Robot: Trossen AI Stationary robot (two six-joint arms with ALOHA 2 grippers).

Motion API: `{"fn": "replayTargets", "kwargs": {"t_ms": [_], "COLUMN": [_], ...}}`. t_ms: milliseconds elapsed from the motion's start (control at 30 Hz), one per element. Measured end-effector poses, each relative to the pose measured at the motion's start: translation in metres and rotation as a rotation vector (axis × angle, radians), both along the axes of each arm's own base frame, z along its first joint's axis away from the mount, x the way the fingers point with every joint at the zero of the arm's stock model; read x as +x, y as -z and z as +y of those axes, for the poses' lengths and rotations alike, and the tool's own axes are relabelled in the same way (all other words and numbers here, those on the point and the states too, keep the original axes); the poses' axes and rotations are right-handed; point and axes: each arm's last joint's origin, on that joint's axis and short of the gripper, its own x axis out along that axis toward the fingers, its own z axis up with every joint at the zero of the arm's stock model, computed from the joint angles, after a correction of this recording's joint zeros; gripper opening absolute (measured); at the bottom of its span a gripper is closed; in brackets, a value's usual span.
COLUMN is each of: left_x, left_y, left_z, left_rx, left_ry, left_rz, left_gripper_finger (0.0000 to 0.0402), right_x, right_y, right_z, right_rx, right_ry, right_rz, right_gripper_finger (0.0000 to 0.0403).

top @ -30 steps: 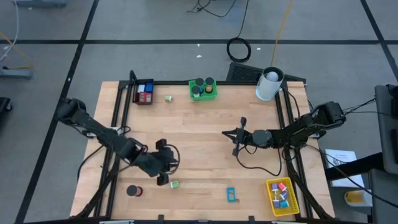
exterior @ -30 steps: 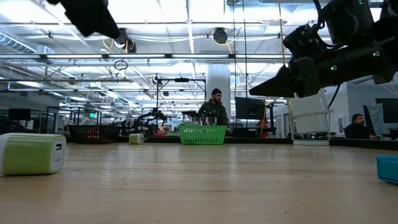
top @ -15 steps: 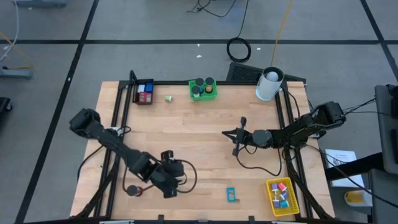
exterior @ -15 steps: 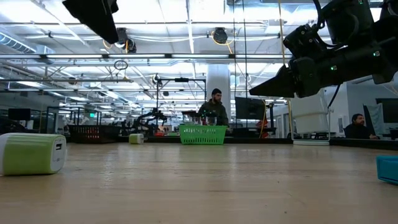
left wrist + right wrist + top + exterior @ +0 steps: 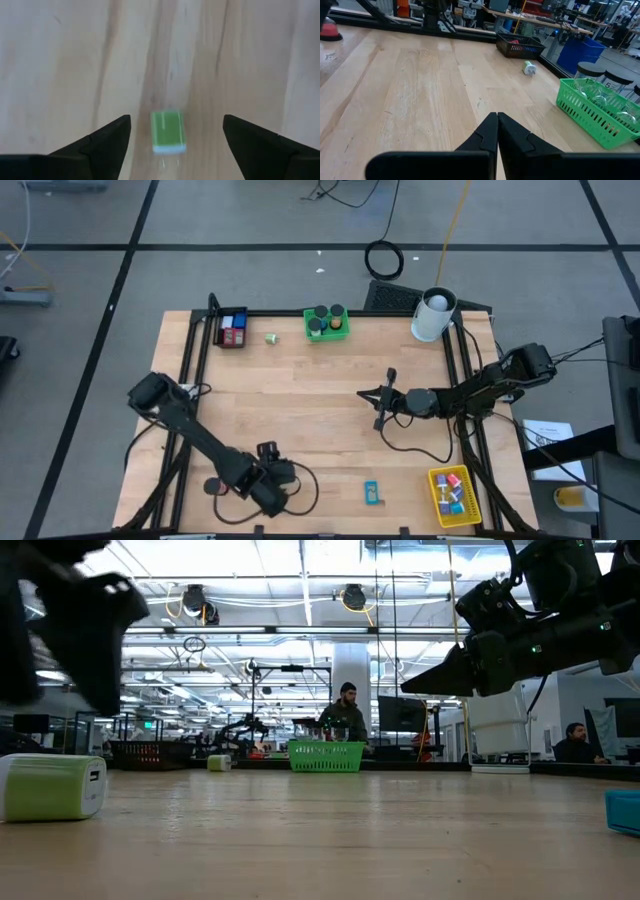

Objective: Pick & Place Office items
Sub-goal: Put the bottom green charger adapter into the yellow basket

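1. Target: green block lies flat on the worktop near its front edge, between the spread fingers of the left claw, untouched.
2. Advice: centre over the block, descend, close across its narrow sides.
3. Right claw is closed, empty, hovering mid-worktop.

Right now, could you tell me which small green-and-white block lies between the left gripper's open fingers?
The near-edge green-and-white block, beneath the left gripper; the other sits beside the black bin.
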Motion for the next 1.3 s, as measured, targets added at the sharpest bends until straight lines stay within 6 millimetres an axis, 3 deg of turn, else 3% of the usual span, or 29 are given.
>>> {"fn": "replayTargets", "kwargs": {"t_ms": [233, 633, 900, 1300], "left_x": [0.002, 0.001, -0.006, -0.004], "left_y": [0.017, 0.020, 0.035, 0.034], "left_z": [-0.001, -0.001, 0.003, 0.004], "left_rx": [0.013, 0.005, 0.007, 0.003], "left_ry": [-0.040, -0.017, -0.011, -0.025], "left_rz": [0.058, 0.090, 0.118, 0.113], "left_gripper_finger": [0.0324, 0.0233, 0.0202, 0.0133], "right_x": [0.000, 0.000, 0.000, 0.000], "right_y": [0.000, 0.000, 0.000, 0.000], "right_z": [0.000, 0.000, 0.000, 0.000], "right_rx": [0.000, 0.000, 0.000, 0.000], "right_ry": [0.000, 0.000, 0.000, 0.000], "right_rz": [0.000, 0.000, 0.000, 0.000], "right_gripper_finger": [0.0004, 0.0004, 0.0004, 0.0004]}}
